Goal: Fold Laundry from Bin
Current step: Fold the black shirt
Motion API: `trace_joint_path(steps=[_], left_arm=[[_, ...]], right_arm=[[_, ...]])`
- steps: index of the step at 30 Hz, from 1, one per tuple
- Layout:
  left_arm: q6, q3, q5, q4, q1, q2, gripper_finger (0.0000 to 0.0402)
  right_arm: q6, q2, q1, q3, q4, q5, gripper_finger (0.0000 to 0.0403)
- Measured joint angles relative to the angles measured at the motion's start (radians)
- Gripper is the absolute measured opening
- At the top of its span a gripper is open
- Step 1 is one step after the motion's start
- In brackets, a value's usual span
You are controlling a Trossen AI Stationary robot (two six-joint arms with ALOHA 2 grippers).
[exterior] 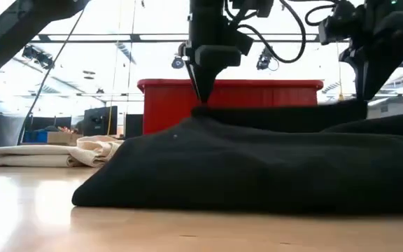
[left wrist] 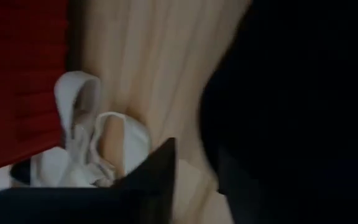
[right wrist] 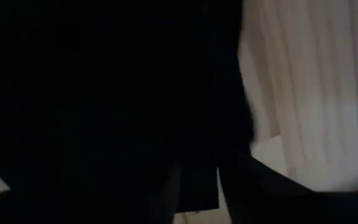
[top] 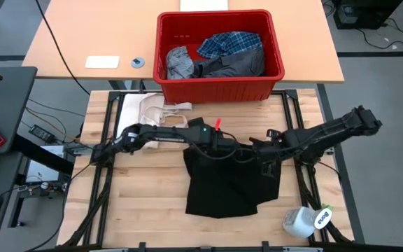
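High view, surface (top: 138,210): pale wooden slats in a dark frame, the flat open area where garments get spread for folding.
Black garment (top: 226,185): the largest piece of laundry, soft, matte and limp, lying on the middle of the surface with its top edge lifted and stretched between both claws, probably so they can pull it flat.
Bin (top: 219,87): bright red, rigid plastic, thick rim, standing just past the far edge of the surface.
Rest of laundry: a blue-and-white plaid shirt (top: 231,43), a light grey piece (top: 178,61) and a dark grey piece (top: 238,64) crumpled inside the bin, waiting.
Cream cloth (top: 156,108): with strap loops, lying at the far left of the surface, apart from the job.
Left claw (top: 219,142): at the garment's top edge, tips meeting the fabric in the low view; slightly parted.
Right claw (top: 266,150): at the same edge, farther right; slightly parted too.
White bottle (top: 301,221): smooth plastic, tipped at the near right corner.
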Motion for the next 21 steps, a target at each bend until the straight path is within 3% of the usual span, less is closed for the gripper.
trace_joint_path(steps=[5, 8, 13, 17, 21], left_arm=[[-0.001, 0.0, -0.008, 0.004, 0.023, -0.04, 0.0239], [-0.02, 0.003, -0.009, 0.011, 0.023, -0.089, 0.0273], [-0.022, 0.003, 0.121, 0.079, -0.028, -0.142, 0.028], [0.003, 0.002, 0.246, 0.142, -0.135, -0.132, 0.027], [0.042, 0.002, 0.256, 0.225, -0.27, -0.094, 0.0257]], right_arm=[[-0.029, -0.018, -0.042, 0.043, -0.066, 0.007, 0.0184], [-0.027, -0.05, -0.06, 0.086, -0.12, 0.041, 0.0204], [0.014, -0.136, -0.058, 0.112, -0.062, -0.069, 0.0208], [0.124, -0.204, 0.027, 0.039, 0.138, -0.123, 0.0207], [0.231, -0.236, 0.146, -0.067, 0.366, -0.115, 0.0207]])
